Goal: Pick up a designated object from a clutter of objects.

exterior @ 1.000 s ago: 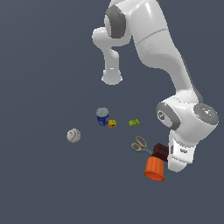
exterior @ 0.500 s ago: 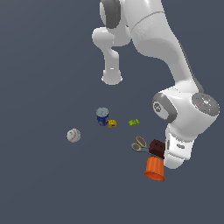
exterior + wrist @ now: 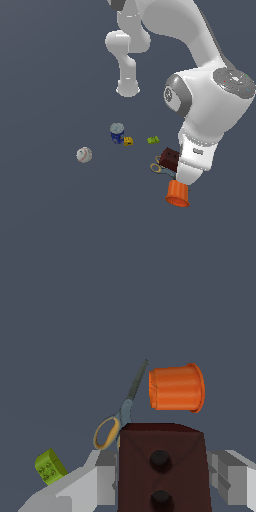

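The designated object, a dark reddish-brown box [image 3: 169, 158] with two dark dots on one face, sits between my gripper's [image 3: 176, 166] fingers and is held slightly above the floor. In the wrist view the box [image 3: 161, 456] fills the gap of the gripper [image 3: 162, 478], with a grey finger [image 3: 100, 481] pressed to each side. The clutter lies around it: yellow-handled scissors [image 3: 159, 168] just under the box, an orange cup [image 3: 178, 194] on its side, a blue can [image 3: 117, 133], a white baseball [image 3: 84, 154], a yellow piece [image 3: 128, 141] and a green piece [image 3: 153, 140].
The arm's white base column [image 3: 127, 75] stands behind the clutter. In the wrist view the scissors [image 3: 120, 416], the orange cup [image 3: 176, 387] and the green piece [image 3: 50, 467] lie on the dark grey floor beyond the box.
The brown box has moved up and toward the exterior view's left with the gripper, away from the orange cup. The other items have not moved.
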